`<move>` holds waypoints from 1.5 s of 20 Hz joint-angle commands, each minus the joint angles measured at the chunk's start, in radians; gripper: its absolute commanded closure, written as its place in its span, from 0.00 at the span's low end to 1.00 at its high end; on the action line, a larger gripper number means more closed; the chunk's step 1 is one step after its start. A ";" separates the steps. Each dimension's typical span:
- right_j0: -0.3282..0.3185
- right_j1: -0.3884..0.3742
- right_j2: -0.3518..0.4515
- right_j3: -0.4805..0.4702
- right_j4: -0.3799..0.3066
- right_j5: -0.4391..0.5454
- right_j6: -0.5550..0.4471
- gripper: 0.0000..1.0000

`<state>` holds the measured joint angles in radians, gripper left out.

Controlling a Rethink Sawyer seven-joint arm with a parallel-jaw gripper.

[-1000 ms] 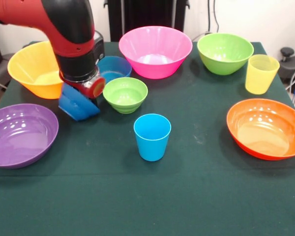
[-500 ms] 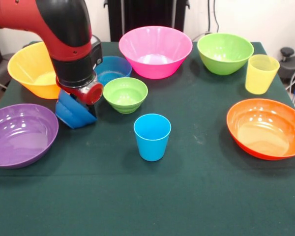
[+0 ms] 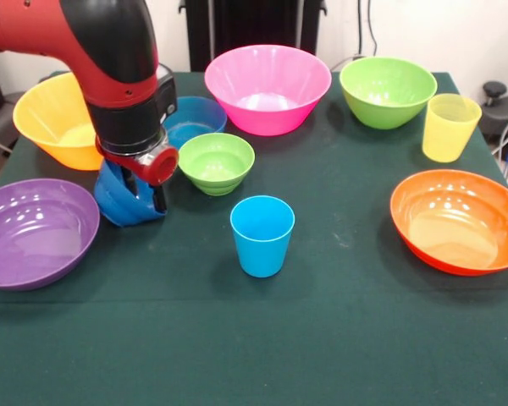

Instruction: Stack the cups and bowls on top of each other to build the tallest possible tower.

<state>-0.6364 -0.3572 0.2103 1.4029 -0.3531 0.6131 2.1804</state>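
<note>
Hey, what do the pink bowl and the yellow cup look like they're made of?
Pink bowl: probably glossy plastic, with bright highlights on its inner wall. Yellow cup: likely thin translucent plastic, since light glows through its wall; finish looks smooth, though finer texture is hard to tell.

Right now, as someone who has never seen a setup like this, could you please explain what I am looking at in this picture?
The red and black machine is a robot arm, seen by a camera facing it across a green-covered table. At its tip is a gripper, shut on a small dark blue bowl that is tipped on its side, low over the table. Set out around it are a blue cup, a yellow cup and more bowls: purple, yellow-orange, light blue, small green, pink, larger green and orange. The job is to stack these into a tower; nothing is stacked yet.
</note>
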 commanded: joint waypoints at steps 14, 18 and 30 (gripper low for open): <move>0.049 0.023 0.073 -0.076 0.044 0.159 -0.075 0.00; 0.054 0.005 0.075 -0.075 0.061 0.183 -0.062 0.00; 0.072 -0.032 0.068 -0.045 0.100 0.187 -0.032 0.00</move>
<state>-0.6036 -0.3707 0.2126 1.3784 -0.2752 0.7330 2.1804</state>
